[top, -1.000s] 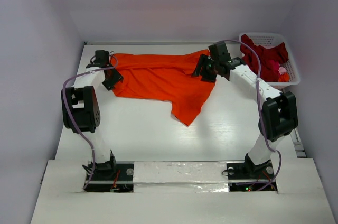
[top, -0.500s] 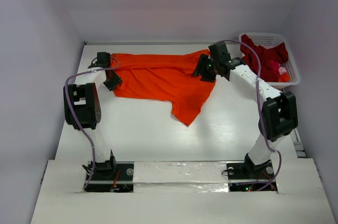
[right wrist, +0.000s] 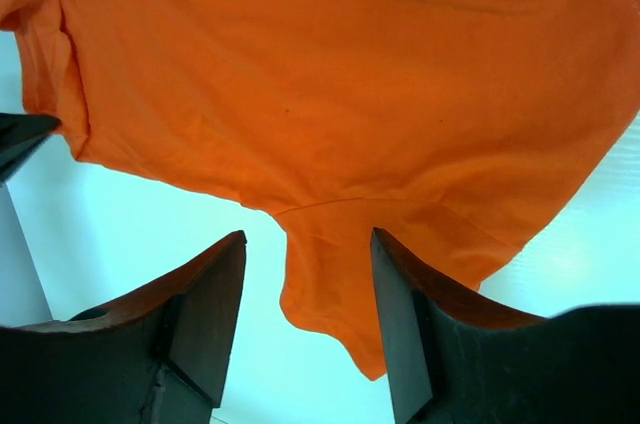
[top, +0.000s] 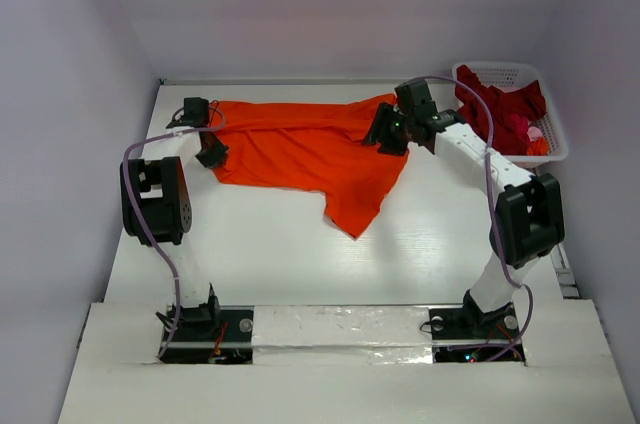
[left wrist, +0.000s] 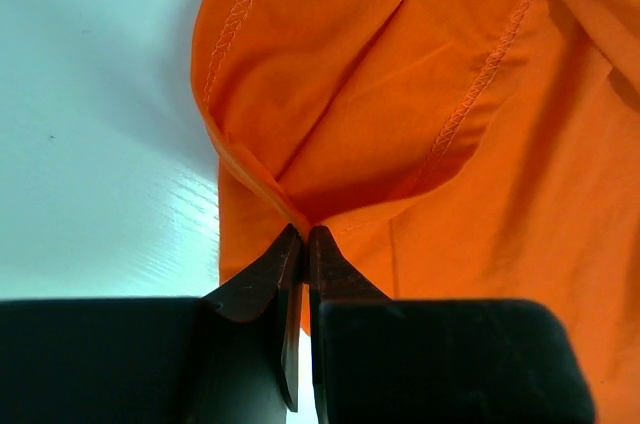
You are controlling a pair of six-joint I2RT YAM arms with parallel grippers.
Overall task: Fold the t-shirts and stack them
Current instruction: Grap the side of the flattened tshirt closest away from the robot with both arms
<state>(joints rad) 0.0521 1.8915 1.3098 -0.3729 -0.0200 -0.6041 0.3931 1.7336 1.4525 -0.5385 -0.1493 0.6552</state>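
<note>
The orange t-shirt (top: 300, 149) lay spread on the far tabletop (top: 290, 254), my left tool (left wrist: 303, 234) clamped on its edge and my right tool (right wrist: 308, 239) half open over the other side (gripping nothing), so I judged closing it came next.

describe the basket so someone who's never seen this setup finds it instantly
Start at the white table and go to its far right corner. There sits a white plastic lattice basket, the only container, heaped with dark red t-shirts.
</note>
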